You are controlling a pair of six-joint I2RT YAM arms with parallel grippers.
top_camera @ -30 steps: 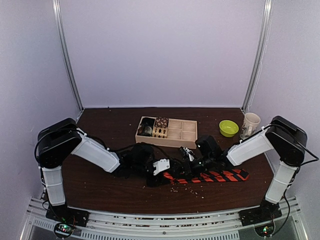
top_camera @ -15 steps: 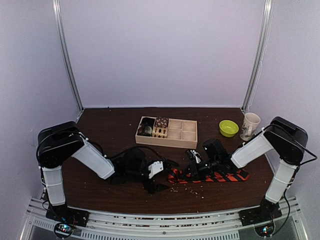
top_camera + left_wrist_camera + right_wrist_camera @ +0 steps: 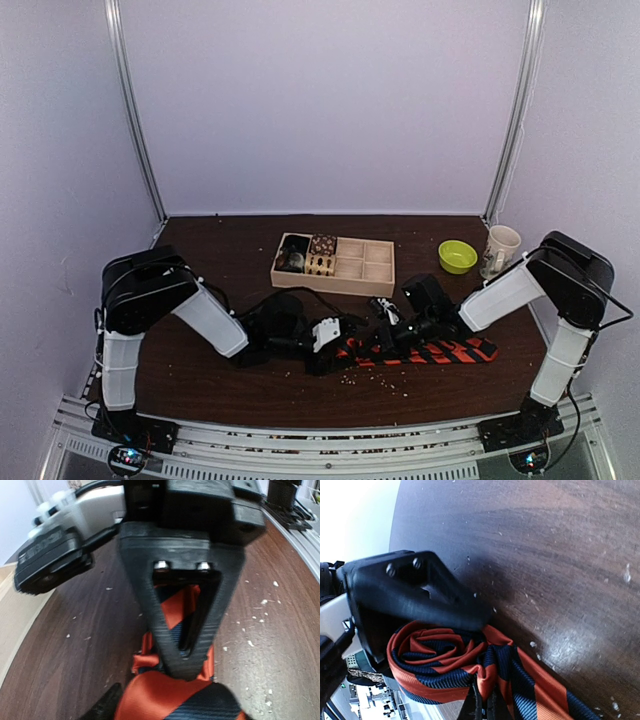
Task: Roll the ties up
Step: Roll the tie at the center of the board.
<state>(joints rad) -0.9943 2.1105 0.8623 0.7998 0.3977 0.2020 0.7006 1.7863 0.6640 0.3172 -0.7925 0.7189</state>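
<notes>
The red-orange and dark striped tie (image 3: 440,352) lies flat on the table at front centre, its left end wound into a loose roll (image 3: 430,657). My left gripper (image 3: 338,350) is at that rolled end. In the left wrist view (image 3: 165,714) the roll fills the space between its jaws. One of its black fingers (image 3: 415,590) lies against the roll. My right gripper (image 3: 383,335) is just right of the roll. Its thin fingers (image 3: 476,707) pinch a fold of the tie, and its triangular finger (image 3: 182,625) shows in the left wrist view.
A wooden compartment tray (image 3: 380,285) with small patterned fabric rolls (image 3: 320,255) stands behind the grippers. A green bowl (image 3: 457,256) and a white cup (image 3: 500,249) sit at the back right. Pale crumbs (image 3: 375,378) dot the table in front of the tie.
Half a second ago my left gripper had drawn back left, off the roll. Now it is back right, at the rolled end. My right gripper has shifted slightly along the tie.
</notes>
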